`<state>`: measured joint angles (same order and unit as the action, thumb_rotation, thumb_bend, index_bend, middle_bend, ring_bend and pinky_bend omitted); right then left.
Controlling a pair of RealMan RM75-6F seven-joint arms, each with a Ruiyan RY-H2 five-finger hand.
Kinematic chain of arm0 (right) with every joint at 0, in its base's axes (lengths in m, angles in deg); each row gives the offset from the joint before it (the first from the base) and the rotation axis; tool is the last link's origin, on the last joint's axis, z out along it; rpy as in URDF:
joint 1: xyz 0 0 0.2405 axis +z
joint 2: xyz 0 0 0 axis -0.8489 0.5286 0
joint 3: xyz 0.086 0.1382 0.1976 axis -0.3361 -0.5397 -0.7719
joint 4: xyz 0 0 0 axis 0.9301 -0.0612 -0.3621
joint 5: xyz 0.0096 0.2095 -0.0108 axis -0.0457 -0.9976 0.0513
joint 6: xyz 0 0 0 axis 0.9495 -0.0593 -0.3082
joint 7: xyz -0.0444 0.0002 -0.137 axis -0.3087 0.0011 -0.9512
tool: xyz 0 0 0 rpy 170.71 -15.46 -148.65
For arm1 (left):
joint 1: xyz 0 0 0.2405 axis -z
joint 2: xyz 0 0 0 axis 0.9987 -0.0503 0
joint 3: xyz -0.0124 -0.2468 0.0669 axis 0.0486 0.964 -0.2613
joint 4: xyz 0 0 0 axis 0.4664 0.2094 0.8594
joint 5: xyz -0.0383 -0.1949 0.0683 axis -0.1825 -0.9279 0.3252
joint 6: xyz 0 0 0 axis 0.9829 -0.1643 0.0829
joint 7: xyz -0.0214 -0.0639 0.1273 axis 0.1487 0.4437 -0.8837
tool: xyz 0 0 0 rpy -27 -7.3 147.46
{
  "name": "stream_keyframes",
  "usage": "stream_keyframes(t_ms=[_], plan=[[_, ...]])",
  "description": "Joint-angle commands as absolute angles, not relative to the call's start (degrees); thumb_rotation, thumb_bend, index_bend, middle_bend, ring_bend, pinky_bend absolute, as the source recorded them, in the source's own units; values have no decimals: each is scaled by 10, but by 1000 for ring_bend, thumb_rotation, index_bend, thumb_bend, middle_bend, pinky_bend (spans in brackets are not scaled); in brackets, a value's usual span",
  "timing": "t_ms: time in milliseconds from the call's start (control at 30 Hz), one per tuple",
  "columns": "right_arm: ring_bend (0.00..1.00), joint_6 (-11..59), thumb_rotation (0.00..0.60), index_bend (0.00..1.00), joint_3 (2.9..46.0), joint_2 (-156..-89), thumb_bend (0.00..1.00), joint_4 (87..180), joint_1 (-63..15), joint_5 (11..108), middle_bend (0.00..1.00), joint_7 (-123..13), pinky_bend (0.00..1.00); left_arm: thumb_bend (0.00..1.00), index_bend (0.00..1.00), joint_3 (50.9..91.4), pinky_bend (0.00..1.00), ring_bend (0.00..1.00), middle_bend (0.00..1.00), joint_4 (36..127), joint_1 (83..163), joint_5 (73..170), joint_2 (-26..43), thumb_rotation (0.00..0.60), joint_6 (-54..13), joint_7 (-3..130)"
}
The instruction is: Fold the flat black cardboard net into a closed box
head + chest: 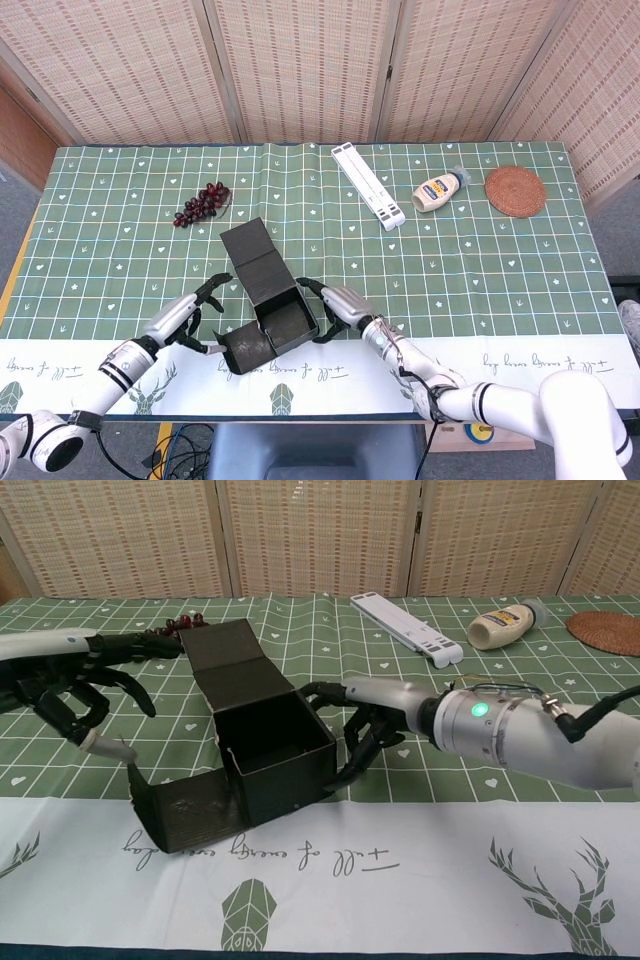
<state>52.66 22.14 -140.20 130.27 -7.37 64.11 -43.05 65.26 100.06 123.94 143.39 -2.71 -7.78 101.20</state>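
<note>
The black cardboard box (272, 302) (262, 748) stands part-folded near the table's front, its top open. Its lid flap (228, 658) leans back toward the far side, and a side flap (185, 812) lies open at the front left. My right hand (338, 303) (365, 722) is at the box's right wall with fingers spread, fingertips at or against that wall. My left hand (188, 315) (70, 685) hovers just left of the open side flap, fingers apart, holding nothing.
A bunch of dark grapes (201, 203) lies behind the box to the left. A white folded stand (369, 185), a mayonnaise bottle (440, 189) and a woven coaster (515, 190) sit at the far right. The green tablecloth (480, 260) covers the table.
</note>
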Motion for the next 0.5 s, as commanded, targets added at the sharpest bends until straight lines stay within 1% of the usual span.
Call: stream_keyframes(t_ms=[33, 167, 267, 333, 400, 500], plan=[[679, 535, 600, 0, 214, -1421, 0, 1284, -65, 642, 86, -416, 972, 96, 0, 651, 744, 319, 0, 999, 1237, 1436, -29, 600, -80, 1016], [679, 543, 600, 0, 212, -1440, 0, 1265, -55, 651, 121, -405, 972, 96, 0, 651, 744, 319, 0, 995, 1231, 1435, -33, 600, -87, 1023], [687, 542, 600, 18, 209, -1463, 0, 1244, -50, 653, 191, -399, 973, 96, 0, 653, 744, 331, 0, 993, 1224, 1434, -37, 600, -97, 1030], [705, 538, 600, 111, 207, -1474, 0, 1232, -48, 656, 296, -397, 979, 96, 0, 657, 744, 354, 0, 992, 1220, 1432, -38, 600, -107, 1031], [721, 530, 600, 213, 202, -1484, 19, 1224, -49, 658, 377, -388, 985, 96, 6, 663, 744, 380, 0, 991, 1213, 1427, -35, 600, -122, 1030], [735, 507, 600, 303, 198, -1484, 46, 1222, -57, 667, 415, -377, 991, 96, 30, 670, 747, 397, 0, 986, 1203, 1428, -31, 600, -148, 1018]])
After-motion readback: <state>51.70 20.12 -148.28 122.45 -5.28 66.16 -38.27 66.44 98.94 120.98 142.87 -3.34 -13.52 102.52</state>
